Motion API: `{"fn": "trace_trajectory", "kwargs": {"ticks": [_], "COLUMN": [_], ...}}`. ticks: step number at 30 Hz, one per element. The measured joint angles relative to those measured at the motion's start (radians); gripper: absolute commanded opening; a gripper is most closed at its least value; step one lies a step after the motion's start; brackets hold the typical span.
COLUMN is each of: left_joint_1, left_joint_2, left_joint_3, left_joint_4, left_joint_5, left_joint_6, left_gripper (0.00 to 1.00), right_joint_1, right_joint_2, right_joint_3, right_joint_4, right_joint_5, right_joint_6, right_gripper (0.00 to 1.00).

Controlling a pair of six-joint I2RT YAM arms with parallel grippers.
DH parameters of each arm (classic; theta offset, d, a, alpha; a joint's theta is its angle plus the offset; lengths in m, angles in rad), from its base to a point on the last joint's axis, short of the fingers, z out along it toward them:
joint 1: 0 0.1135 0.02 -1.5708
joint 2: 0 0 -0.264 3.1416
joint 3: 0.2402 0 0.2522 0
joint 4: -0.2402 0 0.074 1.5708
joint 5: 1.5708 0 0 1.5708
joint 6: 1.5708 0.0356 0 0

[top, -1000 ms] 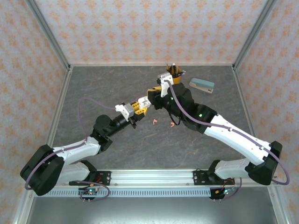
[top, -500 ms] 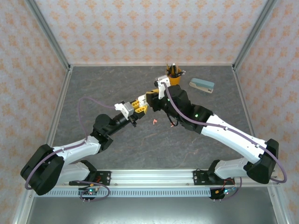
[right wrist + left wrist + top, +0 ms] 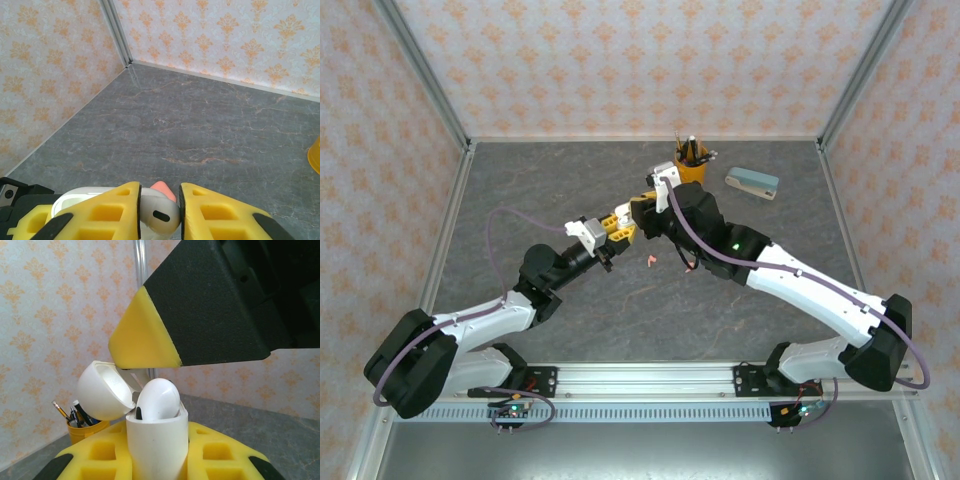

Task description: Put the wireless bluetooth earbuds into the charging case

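Note:
My left gripper (image 3: 616,227) is shut on a white charging case (image 3: 156,445), held upright with its lid (image 3: 104,392) swung open to the left. A white earbud (image 3: 158,399) sits in the case's mouth. My right gripper (image 3: 639,210) is just above that earbud (image 3: 158,216), right above the case (image 3: 75,196). A salmon-pink tip (image 3: 163,189) shows just behind it; I cannot tell what it belongs to. Two salmon-pink earbuds (image 3: 649,262) (image 3: 688,266) lie on the table under the right arm. The second white earbud is hidden.
A yellow cup of pencils (image 3: 692,164) stands at the back of the grey table (image 3: 540,190), with a grey-blue block (image 3: 752,182) to its right. Patterned walls close in the sides and back.
The right gripper has moved left and a little back, coming over the case held by the left gripper. The left arm has hardly moved.

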Motion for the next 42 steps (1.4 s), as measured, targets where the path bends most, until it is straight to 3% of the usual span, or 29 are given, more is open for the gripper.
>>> {"fn": "trace_trajectory", "kwargs": {"ticks": [42], "left_joint_1": [0.0], "left_joint_2": [0.013], "left_joint_3": [0.002], "left_joint_4": [0.0], "left_joint_5": [0.016], "left_joint_6": [-0.005], "left_gripper": [0.0], "right_joint_1": [-0.017], "right_joint_2": [-0.037], "right_joint_3": [-0.077], "right_joint_4": [0.05], "right_joint_5": [-0.099], "right_joint_6": [-0.079], "right_gripper": [0.28]}}
